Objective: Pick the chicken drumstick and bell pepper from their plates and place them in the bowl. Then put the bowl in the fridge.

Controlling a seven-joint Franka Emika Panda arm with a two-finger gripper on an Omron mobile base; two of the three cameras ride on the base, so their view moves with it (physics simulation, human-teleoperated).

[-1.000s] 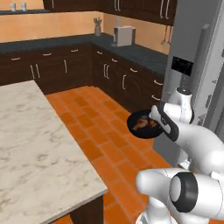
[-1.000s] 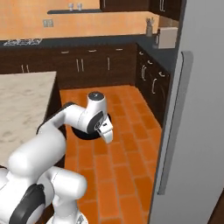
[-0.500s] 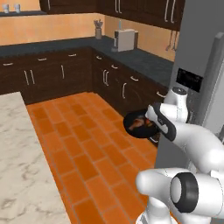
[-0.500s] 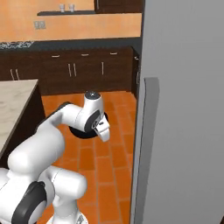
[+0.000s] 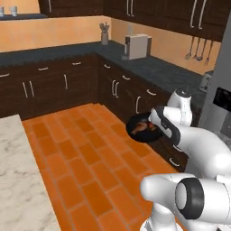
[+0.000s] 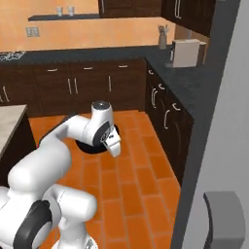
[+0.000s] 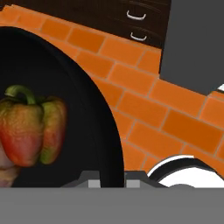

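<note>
Orange brick floor runs between a marble table (image 5: 18, 180) on the left and dark cabinets on the right. Over that floor the claw (image 7: 111, 177) pinches the rim of the black bowl (image 5: 142, 129), its tips close together on either side of the wall. Inside lies the pepper (image 7: 33, 127), with something pale beside it, likely the drumstick. So the loading looks done; what remains is the fridge (image 6: 221, 146), whose grey side rises at far right.
</note>
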